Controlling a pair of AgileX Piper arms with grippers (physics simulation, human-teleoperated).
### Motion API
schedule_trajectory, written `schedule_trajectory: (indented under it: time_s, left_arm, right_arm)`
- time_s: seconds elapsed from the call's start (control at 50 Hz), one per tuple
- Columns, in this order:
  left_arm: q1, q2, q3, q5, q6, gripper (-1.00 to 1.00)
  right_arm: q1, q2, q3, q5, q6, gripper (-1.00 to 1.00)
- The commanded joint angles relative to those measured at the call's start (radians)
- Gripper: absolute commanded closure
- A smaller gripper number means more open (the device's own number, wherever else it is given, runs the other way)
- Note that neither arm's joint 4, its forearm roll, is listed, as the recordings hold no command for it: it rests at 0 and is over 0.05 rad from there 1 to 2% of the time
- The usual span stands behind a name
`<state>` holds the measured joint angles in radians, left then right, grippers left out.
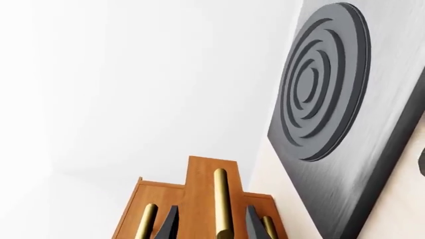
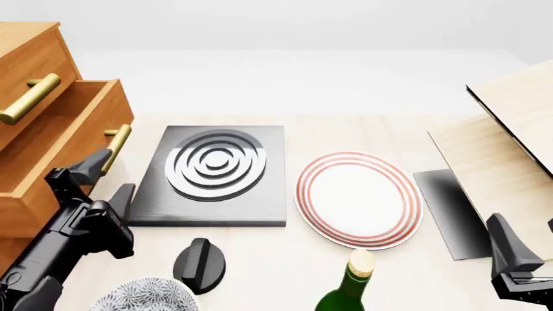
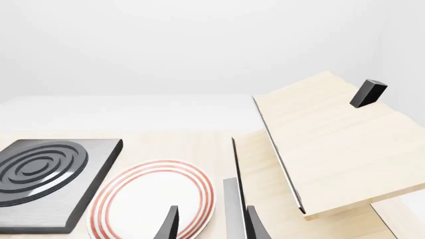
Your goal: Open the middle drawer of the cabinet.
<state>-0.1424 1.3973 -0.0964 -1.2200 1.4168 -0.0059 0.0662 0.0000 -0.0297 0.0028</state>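
The orange-brown cabinet (image 2: 26, 48) stands at the table's left edge. Its middle drawer (image 2: 65, 139) sticks out well past the top drawer's front, with its brass bar handle (image 2: 116, 148) at the front. My left gripper (image 2: 116, 173) is at that handle, fingers spread. In the left wrist view the handle (image 1: 222, 199) runs between the two dark fingers (image 1: 169, 224) with gaps on both sides, so the left gripper (image 1: 211, 211) is open. My right gripper (image 2: 529, 236) hangs open and empty at the near right, over the plate's edge in the right wrist view (image 3: 211, 224).
A black slab with raised rings (image 2: 216, 172) lies beside the cabinet, then a white plate with red rings (image 2: 359, 197). Near the front are a black knob (image 2: 199, 262), a patterned bowl (image 2: 142, 298) and a green bottle (image 2: 350, 291). Pale wooden boards (image 2: 509, 149) stand tilted at the right.
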Motion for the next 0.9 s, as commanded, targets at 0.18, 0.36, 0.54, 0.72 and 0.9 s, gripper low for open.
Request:
schedule_trajectory:
  time_s: [0.18, 0.36, 0.54, 0.72, 0.9]
  left_arm:
    - [-0.036, -0.143, 0.081, 0.0, -0.092, -1.0]
    - [-0.071, -0.198, 0.096, 0.0, -0.135, -1.0]
    - [-0.097, -0.302, 0.096, 0.059, -0.186, -1.0]
    - [-0.127, -0.553, 0.096, 0.28, -0.223, -1.0]
    - [-0.133, -0.683, 0.073, 0.414, -0.253, -1.0]
  right_arm:
    - [0.0, -0.017, 0.0, 0.008, -0.005, -1.0]
    - [0.0, -0.017, 0.0, 0.008, -0.005, -1.0]
    - [0.0, -0.017, 0.0, 0.008, -0.005, -1.0]
    - [0.0, -0.017, 0.0, 0.008, -0.005, -1.0]
    - [0.0, -0.017, 0.0, 0.008, -0.005, -1.0]
